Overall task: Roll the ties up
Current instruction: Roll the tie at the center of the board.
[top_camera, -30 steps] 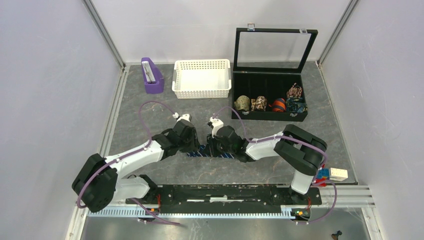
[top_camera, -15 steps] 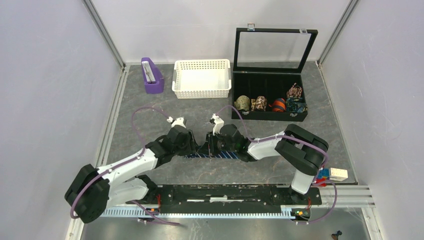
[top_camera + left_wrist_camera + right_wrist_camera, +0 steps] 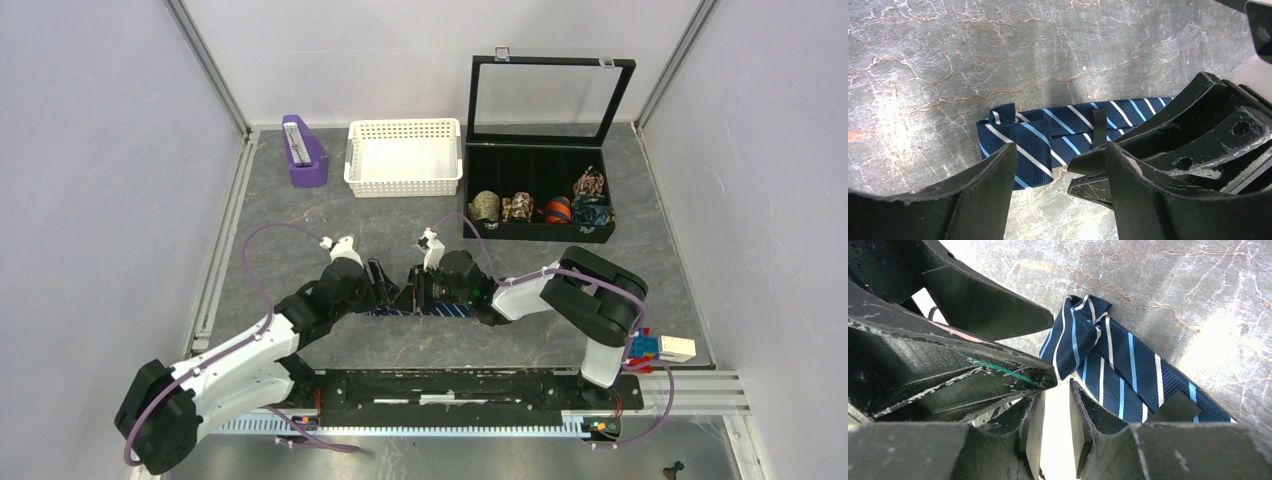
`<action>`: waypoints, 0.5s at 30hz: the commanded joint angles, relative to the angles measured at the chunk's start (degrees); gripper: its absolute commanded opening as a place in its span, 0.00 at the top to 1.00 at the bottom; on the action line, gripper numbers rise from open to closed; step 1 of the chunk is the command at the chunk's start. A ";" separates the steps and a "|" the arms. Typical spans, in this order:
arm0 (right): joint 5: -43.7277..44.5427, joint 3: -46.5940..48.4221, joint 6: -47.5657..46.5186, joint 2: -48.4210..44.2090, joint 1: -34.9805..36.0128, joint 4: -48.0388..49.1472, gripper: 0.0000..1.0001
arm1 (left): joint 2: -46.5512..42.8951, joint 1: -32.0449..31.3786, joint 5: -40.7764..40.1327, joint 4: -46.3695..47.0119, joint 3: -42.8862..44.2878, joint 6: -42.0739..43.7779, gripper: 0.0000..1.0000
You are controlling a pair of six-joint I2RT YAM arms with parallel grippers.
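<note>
1. White link shells between bulky black joints on left arm [image 3: 250, 345] and right arm [image 3: 520, 295].
2. Purple cables [image 3: 270, 226] looping off each forearm.
3. Matte black claw fingers [image 3: 978, 195], edges scuffed pale; round holes [image 3: 1184, 163]; one teal streak [image 3: 998, 370].

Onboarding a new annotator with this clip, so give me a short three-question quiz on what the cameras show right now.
1. True or false: the navy tie is already rolled into a coil.
2. The purple stand sits: A) left of the white basket; B) inside the white basket; C) on the navy tie.
3. Fill in: the left claw is ____.
Key: 1 false, it lies flat with one end folded; 2 A; 3 open.
</note>
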 commanded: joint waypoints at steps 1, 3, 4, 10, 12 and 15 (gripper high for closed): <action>1.38 0.59 -0.18 -0.54 0.00 2.05 0.69 | -2.01 -0.20 -0.41 -2.05 1.55 -0.34 0.27; 2.00 1.04 -0.74 -0.79 0.00 0.65 0.69 | -2.73 -0.20 -0.64 -3.32 2.15 -0.10 0.27; 2.10 1.21 -0.91 -0.93 0.00 0.18 0.68 | -3.22 -0.20 -0.87 -3.87 2.44 0.05 0.27; 3.14 2.27 -1.74 -1.38 0.14 -2.24 0.62 | -6.74 -0.07 -6.31 -11.46 4.67 0.76 0.25; 3.66 2.59 -2.10 -1.69 0.17 -2.82 0.62 | -7.44 0.02 -8.57 -13.71 4.91 1.09 0.23; 4.46 3.11 -2.66 -2.51 0.40 -3.90 0.62 | -8.01 0.80 -10.38 -16.60 5.24 1.14 0.23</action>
